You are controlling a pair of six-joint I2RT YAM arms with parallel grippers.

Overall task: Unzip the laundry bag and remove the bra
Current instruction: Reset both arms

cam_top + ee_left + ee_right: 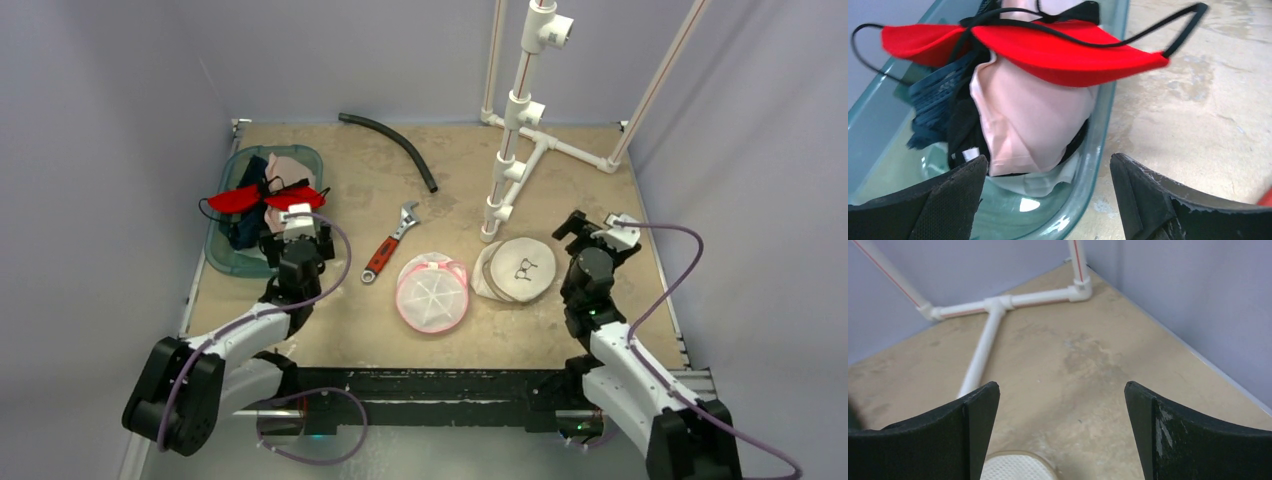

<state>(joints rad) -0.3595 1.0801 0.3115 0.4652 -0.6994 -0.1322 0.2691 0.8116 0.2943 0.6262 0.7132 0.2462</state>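
Red bra [265, 197] lies draped over clothes pile [1033, 120] in teal bin [222, 262], far left of worktop [350, 330], well apart from white mesh laundry bag [432, 292] at centre. We judge removal done; zip state too small for us to read. Little left but pulling arms clear. Left pincer [1045, 200] on near side of bin, jaws spread wide, released, gripping nothing, not touching bra. Right pincer [1060, 435] over right side of worktop, spread fully, empty too.
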